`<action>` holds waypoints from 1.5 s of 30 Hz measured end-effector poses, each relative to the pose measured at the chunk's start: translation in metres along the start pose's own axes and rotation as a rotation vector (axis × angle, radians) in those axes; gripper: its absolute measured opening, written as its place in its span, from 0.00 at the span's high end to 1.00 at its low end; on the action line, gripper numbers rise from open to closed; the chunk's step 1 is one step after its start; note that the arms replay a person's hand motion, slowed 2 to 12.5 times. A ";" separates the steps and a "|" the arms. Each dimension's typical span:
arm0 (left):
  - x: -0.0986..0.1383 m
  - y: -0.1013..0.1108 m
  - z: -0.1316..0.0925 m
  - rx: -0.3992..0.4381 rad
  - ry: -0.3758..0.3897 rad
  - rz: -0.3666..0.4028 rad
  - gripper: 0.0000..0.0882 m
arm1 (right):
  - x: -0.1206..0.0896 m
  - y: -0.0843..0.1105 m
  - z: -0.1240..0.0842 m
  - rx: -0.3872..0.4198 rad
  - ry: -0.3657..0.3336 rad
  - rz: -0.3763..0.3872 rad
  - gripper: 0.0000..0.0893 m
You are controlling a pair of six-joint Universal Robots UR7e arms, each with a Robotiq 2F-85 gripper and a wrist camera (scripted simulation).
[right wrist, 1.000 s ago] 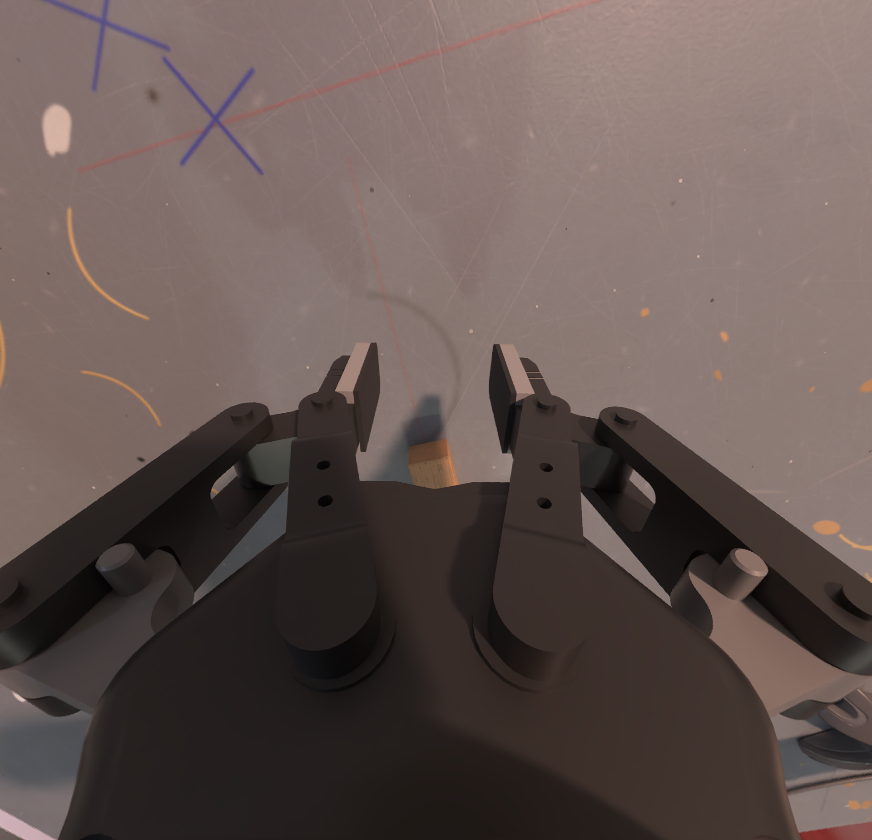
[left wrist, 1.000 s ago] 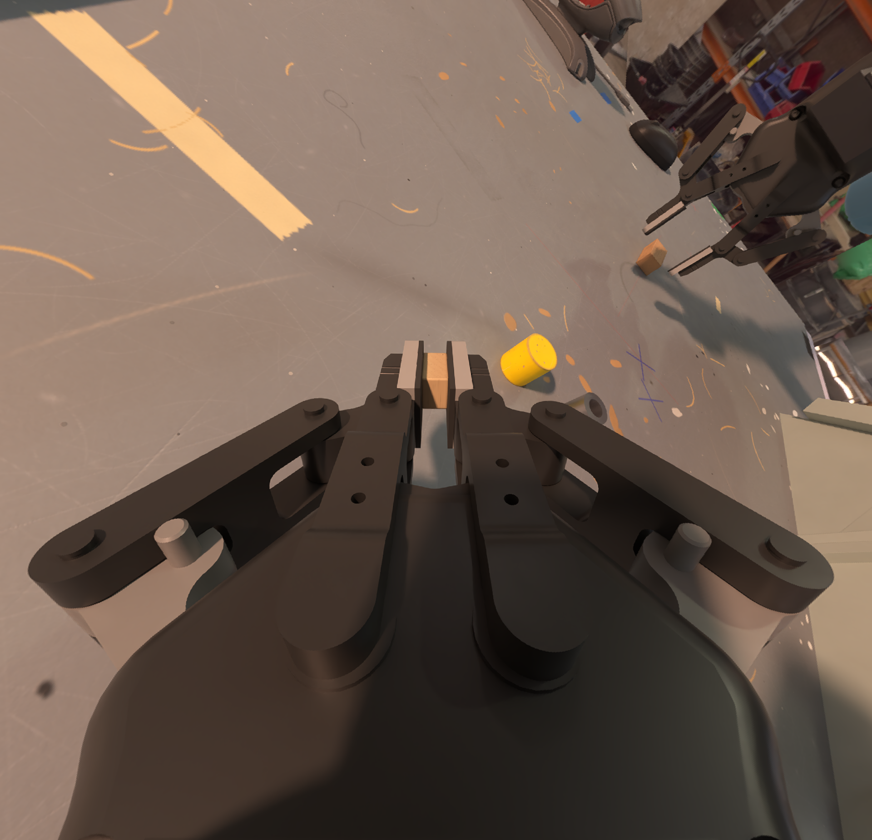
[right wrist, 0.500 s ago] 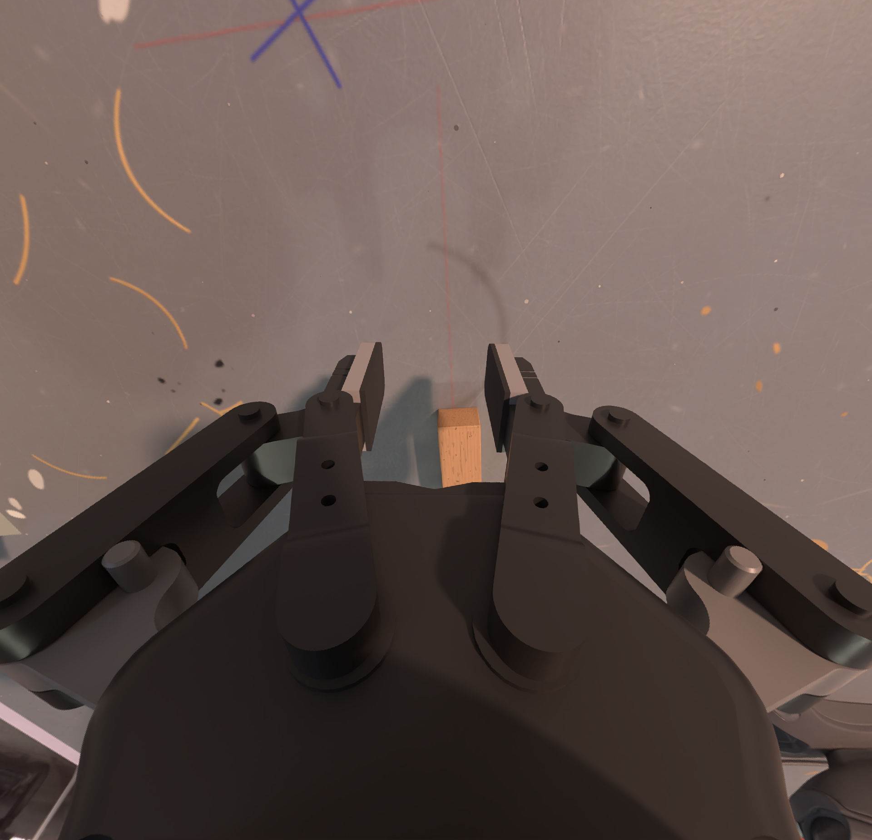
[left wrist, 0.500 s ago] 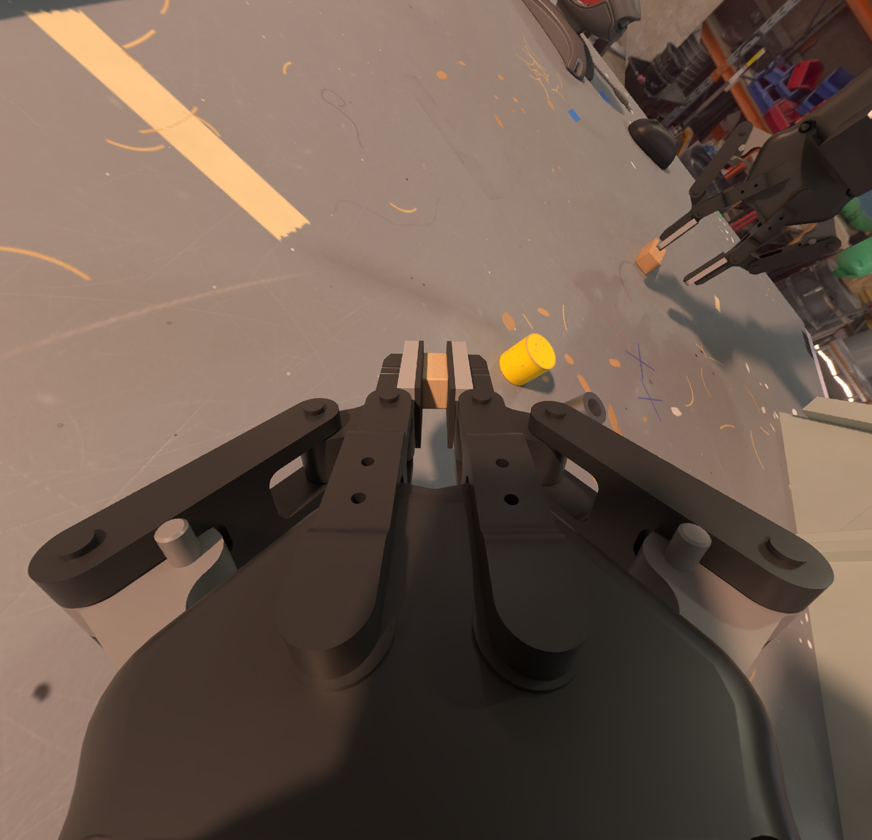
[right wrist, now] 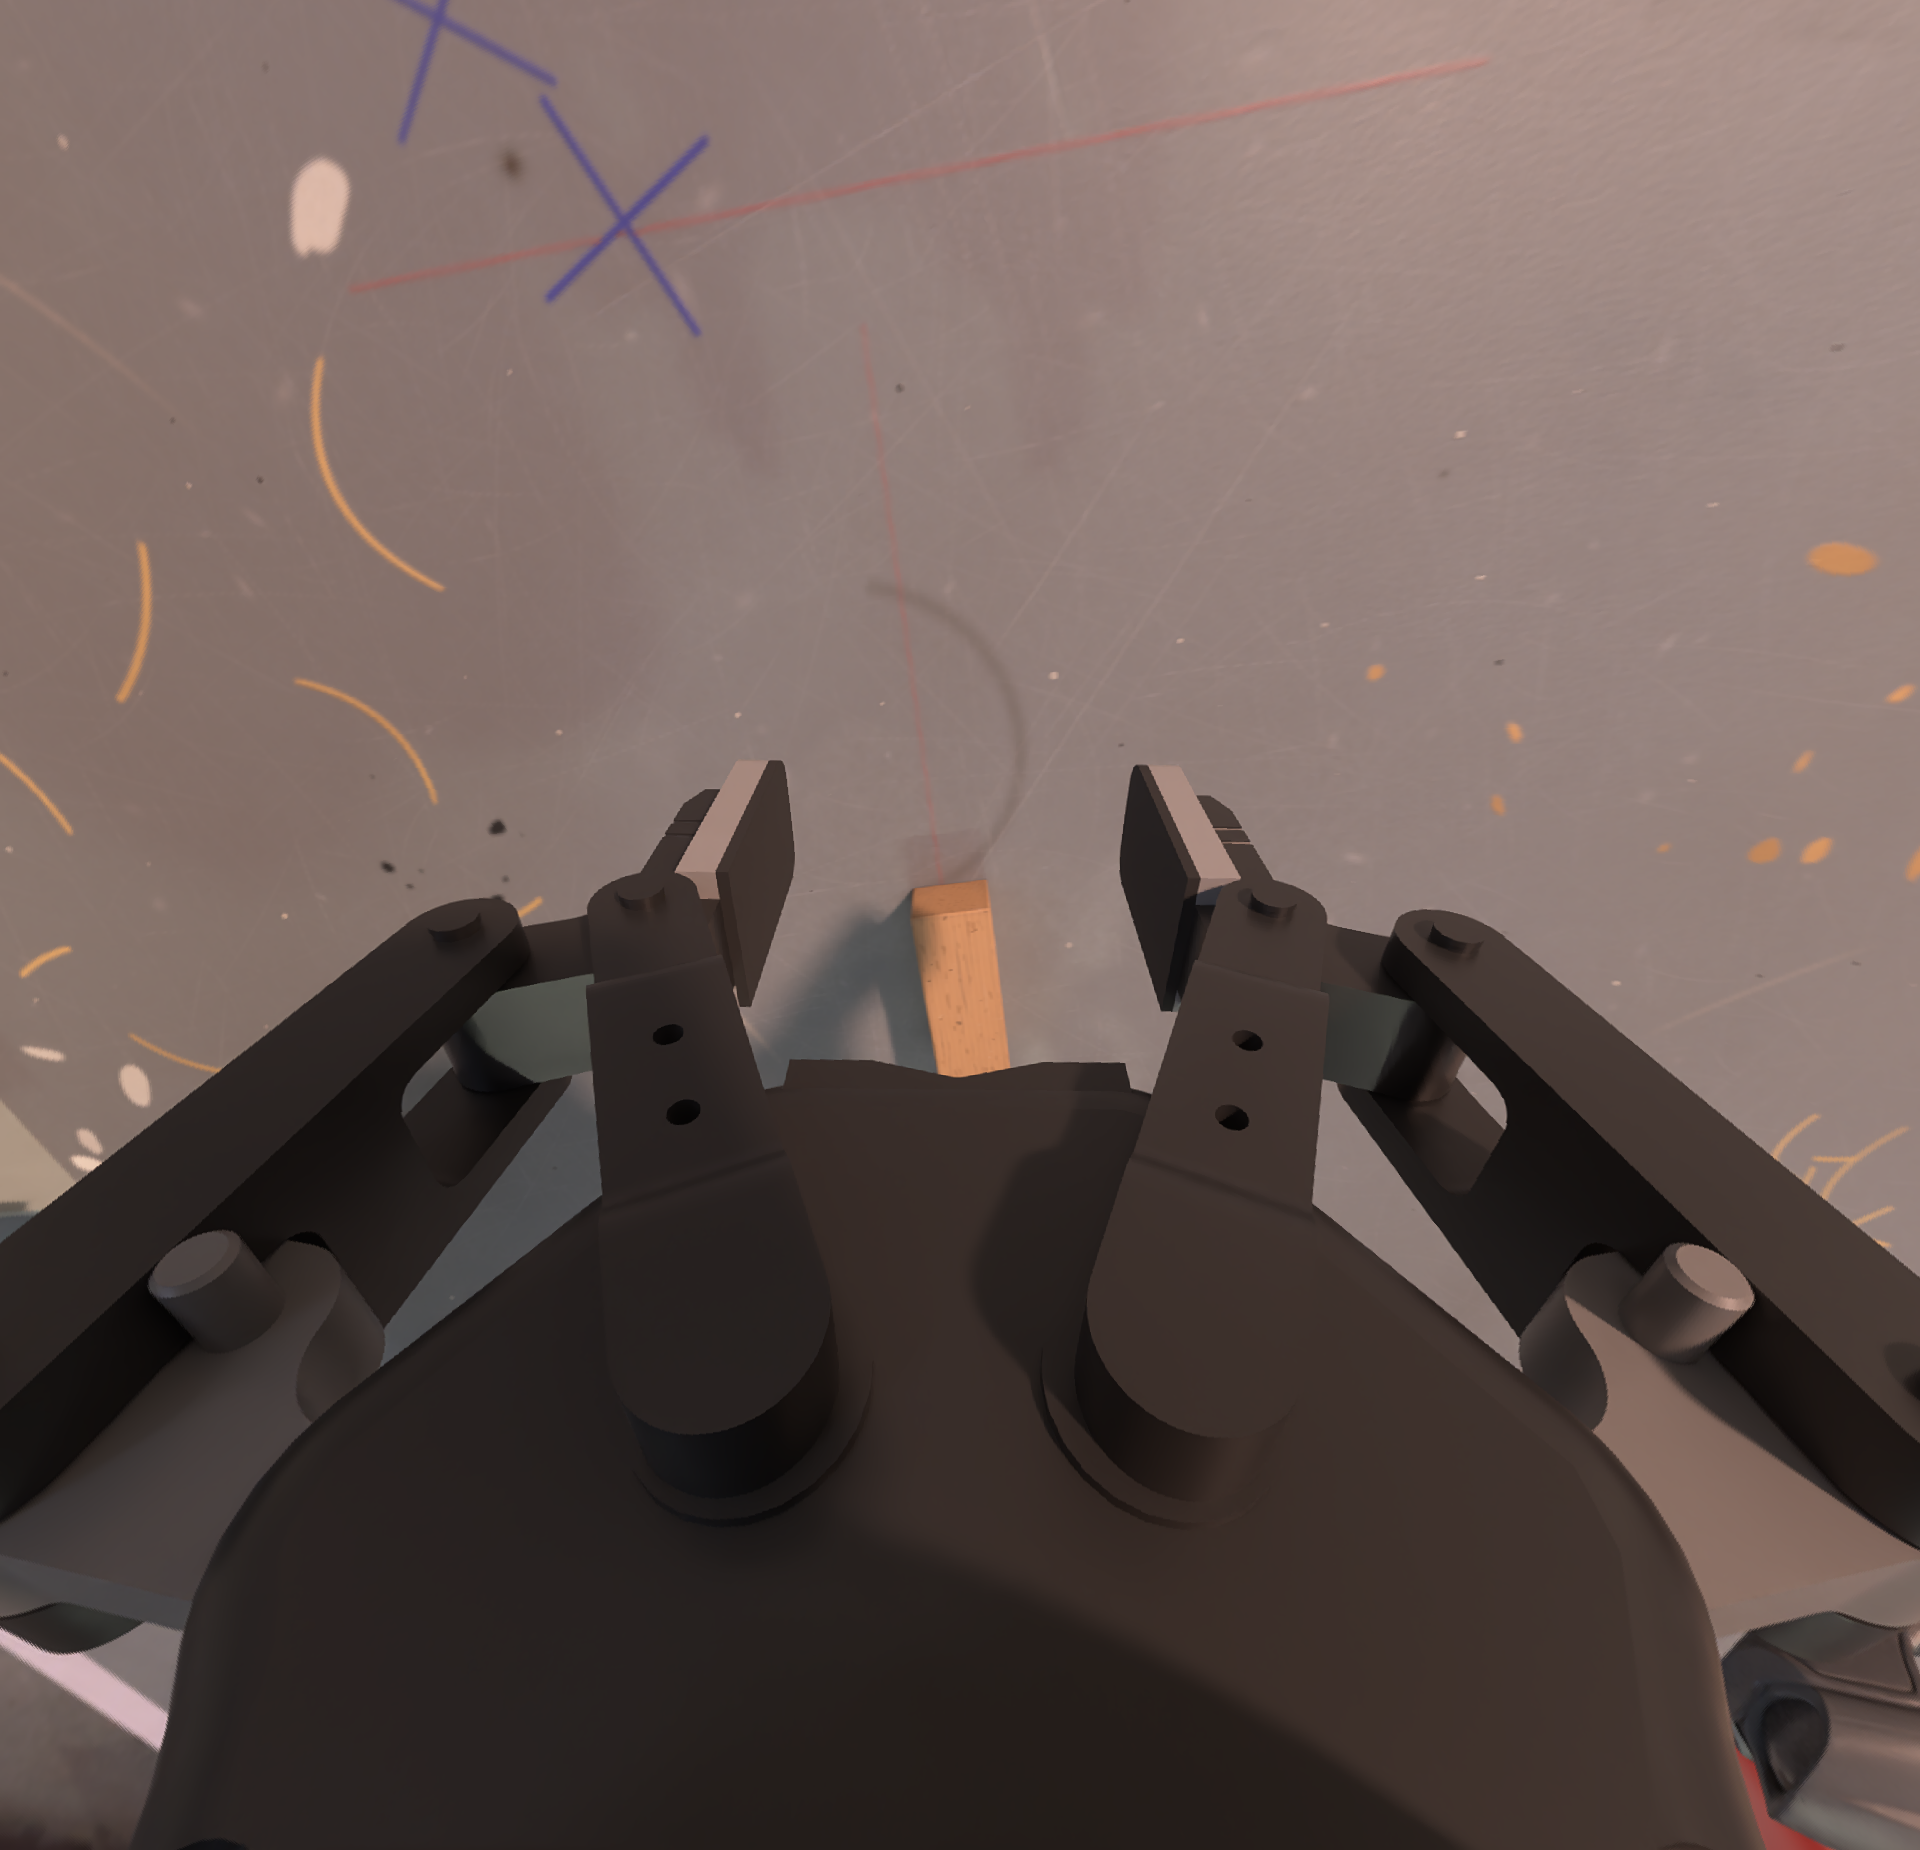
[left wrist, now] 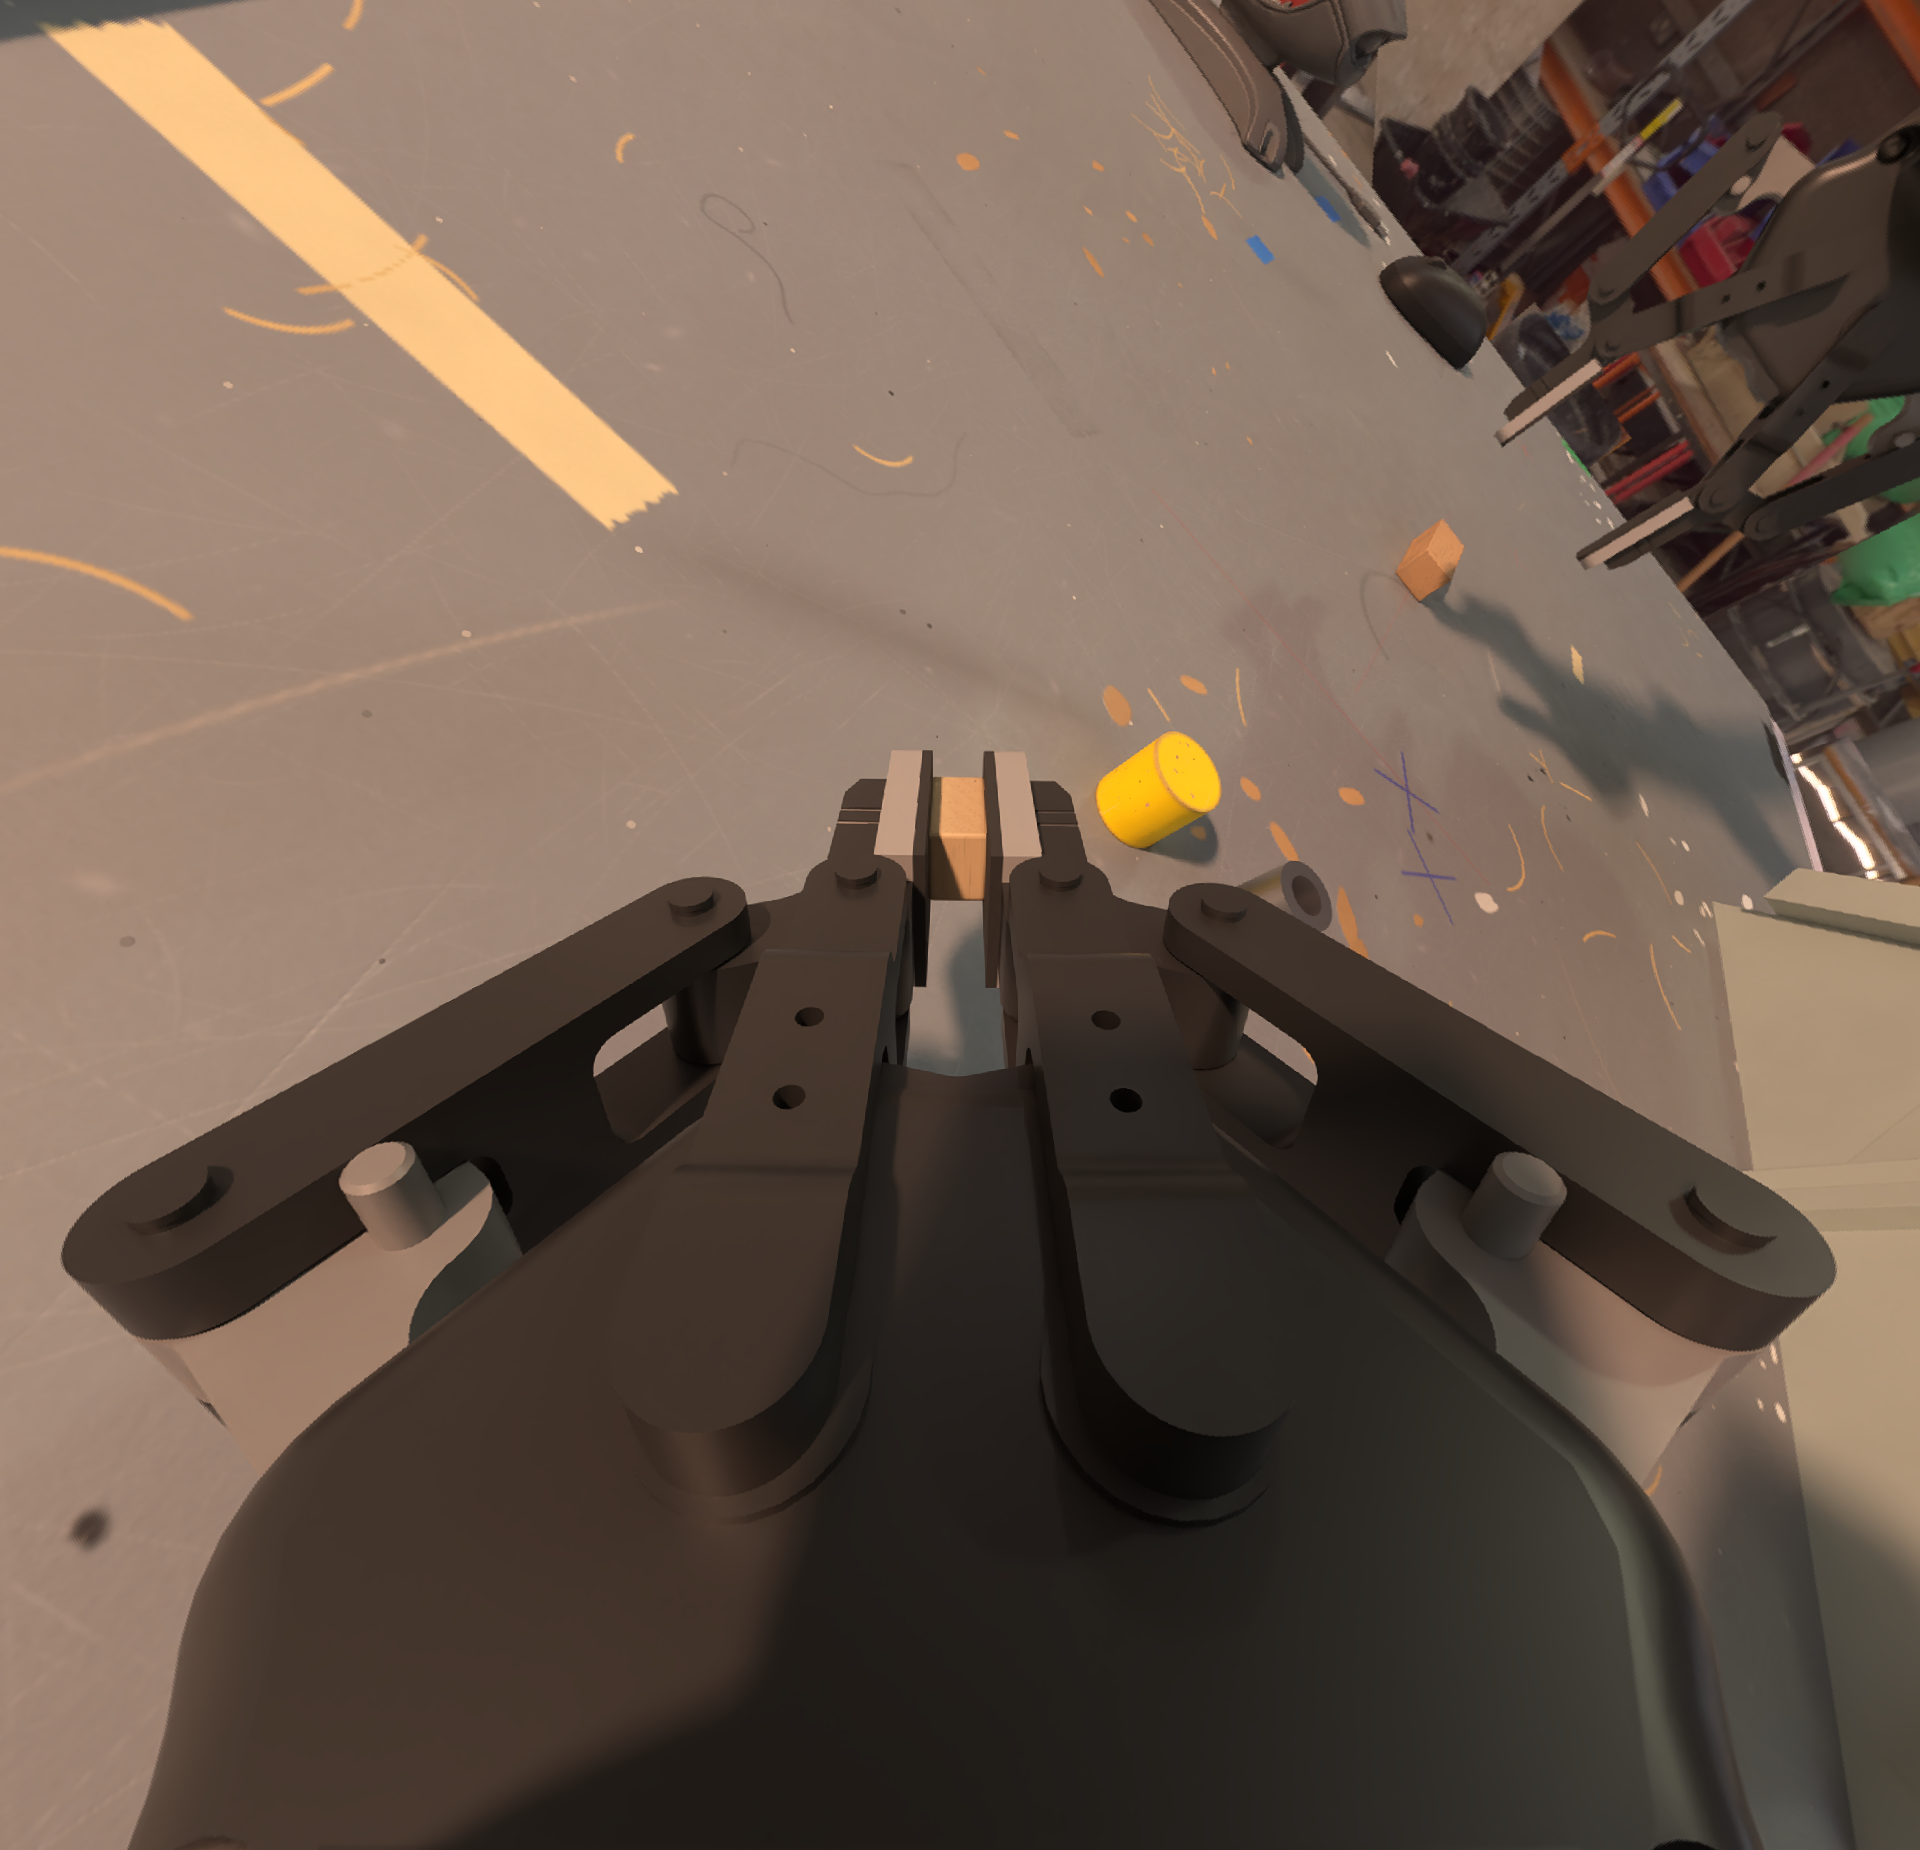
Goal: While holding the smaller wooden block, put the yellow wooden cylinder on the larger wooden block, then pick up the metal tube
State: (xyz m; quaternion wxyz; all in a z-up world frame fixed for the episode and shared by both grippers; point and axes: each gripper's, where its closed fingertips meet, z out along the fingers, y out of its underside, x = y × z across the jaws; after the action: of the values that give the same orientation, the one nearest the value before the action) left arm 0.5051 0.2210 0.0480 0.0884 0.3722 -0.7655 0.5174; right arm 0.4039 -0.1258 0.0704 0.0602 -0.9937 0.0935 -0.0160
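My left gripper (left wrist: 957, 803) is shut on a small wooden block (left wrist: 957, 836) and holds it above the grey table. A yellow wooden cylinder (left wrist: 1155, 790) stands upright just right of the fingertips. A short metal tube (left wrist: 1294, 894) lies beside it, nearer to me. A second wooden block (left wrist: 1431, 559) rests farther right on the table. My right gripper (left wrist: 1558, 491) hovers to its right, open and empty. In the right wrist view, that block (right wrist: 961, 979) shows below and between the open right gripper (right wrist: 956, 792), partly hidden by the palm.
A pale box (left wrist: 1829, 1052) stands at the table's right edge. A black dome-shaped object (left wrist: 1434, 309) and a grey tool (left wrist: 1247, 34) lie at the far right. A strip of tan tape (left wrist: 353, 262) is stuck on the table at far left. Shelving stands beyond the edge.
My right gripper has drawn away from the second wooden block, up and to the right, with its fingers a little wider apart. My left gripper and its block have not moved.
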 end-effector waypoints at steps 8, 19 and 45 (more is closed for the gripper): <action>0.000 0.000 0.000 -0.001 0.001 0.001 0.90 | 0.028 -0.013 -0.010 0.074 0.071 0.068 0.36; 0.001 0.001 0.000 -0.007 -0.001 0.008 0.90 | 0.047 -0.012 0.017 0.017 0.034 0.153 0.35; 0.000 0.000 0.000 -0.003 0.006 0.003 0.90 | 0.045 0.013 0.036 -0.128 0.031 -0.129 0.53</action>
State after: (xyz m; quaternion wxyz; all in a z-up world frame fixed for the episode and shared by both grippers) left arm 0.5051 0.2211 0.0477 0.0902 0.3695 -0.7665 0.5175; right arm 0.4471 -0.1430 0.0336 -0.0061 -0.9991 0.0312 -0.0293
